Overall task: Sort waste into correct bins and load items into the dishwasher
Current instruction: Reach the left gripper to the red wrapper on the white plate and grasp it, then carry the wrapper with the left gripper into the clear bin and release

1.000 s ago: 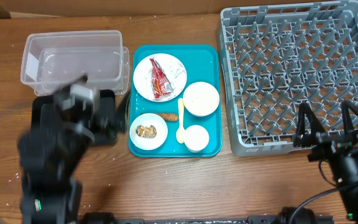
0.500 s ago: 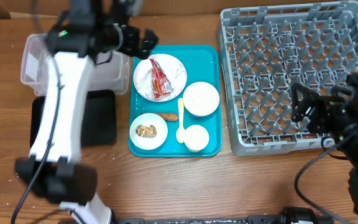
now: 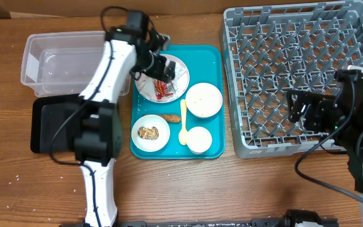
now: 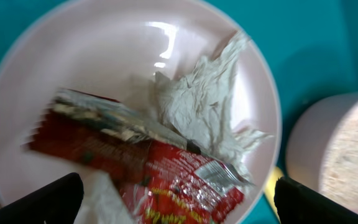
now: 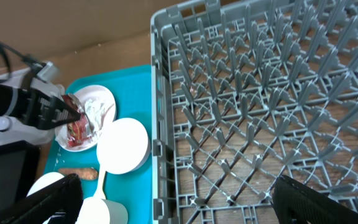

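1 plate (image 4: pixel 104 50) w/ 1 red wrapper (image 4: pixel 148 168) + 1 tissue (image 4: pixel 204 99) — L gripper (image 4: pixel 179 202) & R gripper (image 5: pixel 176 200) both wide

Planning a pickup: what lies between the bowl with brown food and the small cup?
The yellow spoon, on the teal tray; the overhead view shows it.

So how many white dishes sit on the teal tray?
4: plate top left, under the left hand; rice bowl to its right; bowl with brown lump bottom left; small cup bottom right. None looks hidden.
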Available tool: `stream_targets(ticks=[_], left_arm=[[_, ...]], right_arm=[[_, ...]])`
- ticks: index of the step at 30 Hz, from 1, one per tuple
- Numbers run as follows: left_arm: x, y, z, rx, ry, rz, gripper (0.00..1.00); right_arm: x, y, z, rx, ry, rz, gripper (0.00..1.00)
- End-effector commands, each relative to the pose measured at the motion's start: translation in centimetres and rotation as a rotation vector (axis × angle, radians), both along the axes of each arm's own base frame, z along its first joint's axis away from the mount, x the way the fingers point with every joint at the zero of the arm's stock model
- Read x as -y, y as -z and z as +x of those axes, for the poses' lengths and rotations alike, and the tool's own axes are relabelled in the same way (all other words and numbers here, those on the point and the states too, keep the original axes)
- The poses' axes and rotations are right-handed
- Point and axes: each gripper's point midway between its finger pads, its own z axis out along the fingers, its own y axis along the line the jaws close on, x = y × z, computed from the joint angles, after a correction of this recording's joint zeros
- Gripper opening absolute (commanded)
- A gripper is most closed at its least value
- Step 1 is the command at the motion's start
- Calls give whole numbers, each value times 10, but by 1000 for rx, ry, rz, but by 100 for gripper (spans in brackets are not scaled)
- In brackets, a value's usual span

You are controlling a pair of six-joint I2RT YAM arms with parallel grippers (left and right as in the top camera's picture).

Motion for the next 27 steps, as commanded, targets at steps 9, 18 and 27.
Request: stream_targets(ticks=[9,18,27], left_arm=[[7,72,-1,-38,-61,284,100],[8,76,-7,-82,-103,266,4],[26,-38,9,-66,-158,66,4]], right_arm=[[-1,14,13,-68,-14,6,100],[-1,14,12,-71,-14,6,100],[-1,14,12,-70,-14,6,100]])
